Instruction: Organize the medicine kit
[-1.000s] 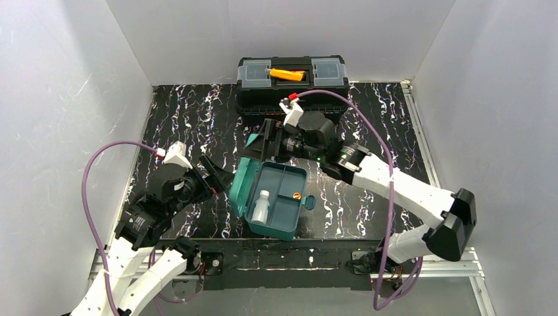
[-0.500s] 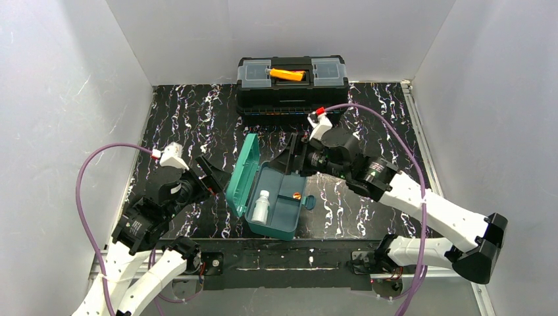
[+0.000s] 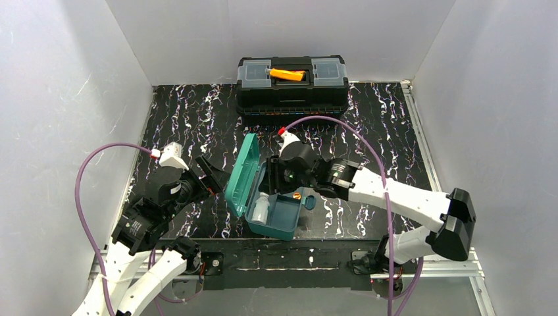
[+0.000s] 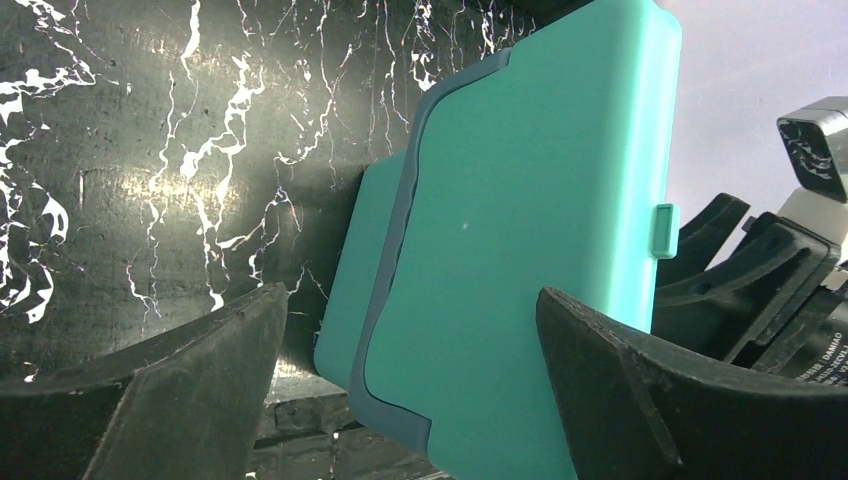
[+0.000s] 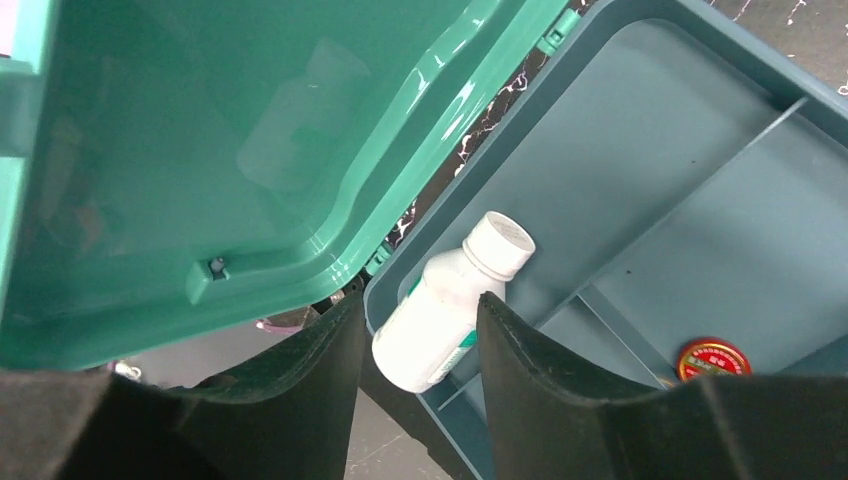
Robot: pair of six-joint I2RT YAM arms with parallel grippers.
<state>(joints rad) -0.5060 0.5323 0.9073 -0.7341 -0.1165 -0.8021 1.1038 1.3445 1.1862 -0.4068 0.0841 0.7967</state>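
Note:
The medicine kit stands open near the front of the table, its teal lid raised and leaning left. A white bottle lies in the tray's left compartment, and a small red round tin sits in another. My right gripper reaches down over the tray. In the right wrist view its jaws straddle the bottle, half closed, with a gap on the left side. My left gripper waits wide open just left of the lid; the lid's outer face fills the left wrist view.
A black toolbox with an orange tool on top stands at the back of the black marbled table. White walls close in the left, right and back sides. Purple cables loop over both arms.
My right gripper has swung from behind the lid's top edge down over the open tray, and its jaws have narrowed above the bottle. The left gripper has drawn back a little.

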